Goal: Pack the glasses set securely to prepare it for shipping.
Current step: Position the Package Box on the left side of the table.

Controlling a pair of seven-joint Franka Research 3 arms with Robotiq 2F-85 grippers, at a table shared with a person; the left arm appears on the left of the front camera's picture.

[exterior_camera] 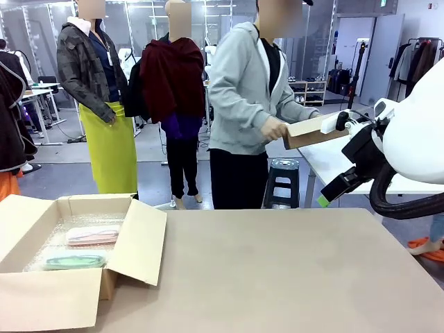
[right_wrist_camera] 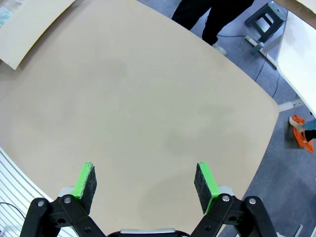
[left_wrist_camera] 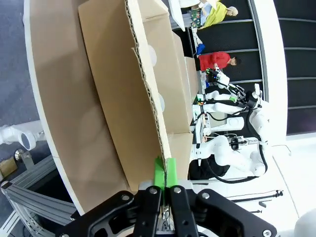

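An open cardboard box (exterior_camera: 48, 298) lined with bubble wrap stands at the table's front left. Inside it lie the pale pink glasses case (exterior_camera: 92, 236) and, nearer to me, the pale green glasses case (exterior_camera: 75, 261), side by side. In the left wrist view my left gripper (left_wrist_camera: 165, 170) is shut on the corrugated edge of a box flap (left_wrist_camera: 123, 98). My right gripper (right_wrist_camera: 145, 180) hangs open over bare tabletop, nothing between its green pads (right_wrist_camera: 86, 178); from the front this gripper (exterior_camera: 326, 199) is held high at the right edge, far from the box.
A person in a grey hoodie stands at the far side, holding a flat cardboard piece (exterior_camera: 316, 130) in both hands. The brown table (exterior_camera: 277, 270) stretches right of the box. Beyond it are a white side table (exterior_camera: 347, 166) and a black stool (exterior_camera: 282, 182).
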